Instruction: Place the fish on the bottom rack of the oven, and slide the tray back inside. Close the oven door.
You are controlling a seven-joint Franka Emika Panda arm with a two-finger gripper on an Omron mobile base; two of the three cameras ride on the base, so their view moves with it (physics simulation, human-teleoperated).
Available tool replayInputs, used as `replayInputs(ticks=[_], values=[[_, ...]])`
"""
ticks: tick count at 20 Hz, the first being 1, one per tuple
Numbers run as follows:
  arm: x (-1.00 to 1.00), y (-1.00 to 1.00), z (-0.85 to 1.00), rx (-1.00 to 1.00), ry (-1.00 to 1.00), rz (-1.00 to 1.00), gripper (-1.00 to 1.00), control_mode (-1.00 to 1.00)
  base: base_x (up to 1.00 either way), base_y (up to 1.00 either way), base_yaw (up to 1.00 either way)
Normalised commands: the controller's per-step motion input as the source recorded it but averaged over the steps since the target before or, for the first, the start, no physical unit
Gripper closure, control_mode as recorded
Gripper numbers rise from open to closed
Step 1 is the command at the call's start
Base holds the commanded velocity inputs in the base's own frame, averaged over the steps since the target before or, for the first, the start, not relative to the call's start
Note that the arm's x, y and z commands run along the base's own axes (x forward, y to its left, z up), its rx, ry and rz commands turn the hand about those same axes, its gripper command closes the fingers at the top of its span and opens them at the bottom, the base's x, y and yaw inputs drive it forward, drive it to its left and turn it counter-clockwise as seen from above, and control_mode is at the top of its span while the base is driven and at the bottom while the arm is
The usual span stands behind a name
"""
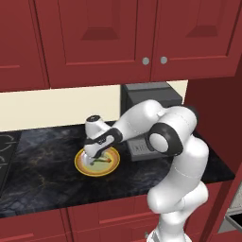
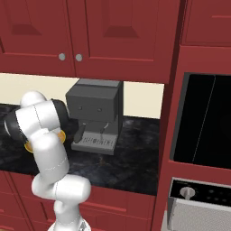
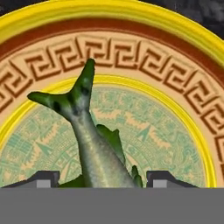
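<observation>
1. Fish [image 1: 99, 161]: in the left base view it lies on the yellow plate [image 1: 113, 166] on the dark counter [image 1: 42, 175], left of the grey coffee machine [image 1: 150, 120]. The gripper [image 1: 96, 157] is down over the plate, right at the fish. I judge the step in hand to be the pick-up; the jaws should close across the body, not the thin tail, and lift straight up so the plate is not dragged.

2. In the right base view the arm hides most of the plate; a sliver of its yellow rim [image 2: 28, 146] peeps out beside the arm. The oven [image 2: 198, 194], with its knob, sits low at the right, below a black-glass appliance [image 2: 203, 122] and well apart from the plate, so a long carry follows.

3. In the hand view the fish [image 3: 94, 153] runs up between the two finger tips [image 3: 43, 179], tail fin pointing away. The jaws stand either side of the body; whether they already pinch it I cannot tell. The plate [image 3: 166, 57] holds the fish and nothing else that I can see.
</observation>
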Motion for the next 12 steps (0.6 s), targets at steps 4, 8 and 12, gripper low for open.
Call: replayInputs(ticks=[4,8,12], values=[[0.06,0.00,-0.03,0.00,-0.03,0.00,1.00,-1.00,0.00,0.00,0.00],[-0.26,0.01,0.34,0.00,-0.06,0.05,1.00,-1.00,0.00,0.00,0.00],[-0.59,-0.14,0.76,-0.02,-0.19,0.05,1.00,-1.00,0.00,0.00,0.00]])
